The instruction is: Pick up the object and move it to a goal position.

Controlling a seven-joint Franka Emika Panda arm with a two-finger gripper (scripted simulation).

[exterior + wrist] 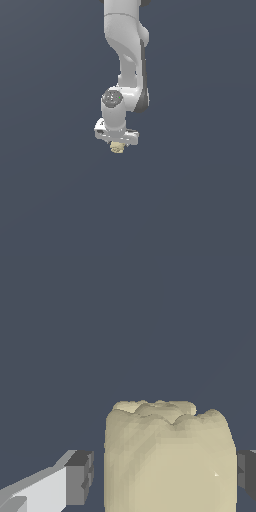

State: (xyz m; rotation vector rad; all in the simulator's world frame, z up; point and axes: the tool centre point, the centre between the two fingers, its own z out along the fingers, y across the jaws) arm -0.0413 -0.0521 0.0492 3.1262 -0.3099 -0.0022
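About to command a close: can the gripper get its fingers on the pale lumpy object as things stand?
Probably yes. The object sits between the fingers, with a gap showing on one side and nothing else in the way. In the exterior view it sits right under the gripper.

A: What colour is the lumpy blob (170, 461)?
B: Pale yellow-beige, unpatterned.
A: And the pincer (116, 141)?
B: White body, dark grey fingertips (80, 478), on a white arm (127, 50) against plain slate-blue.
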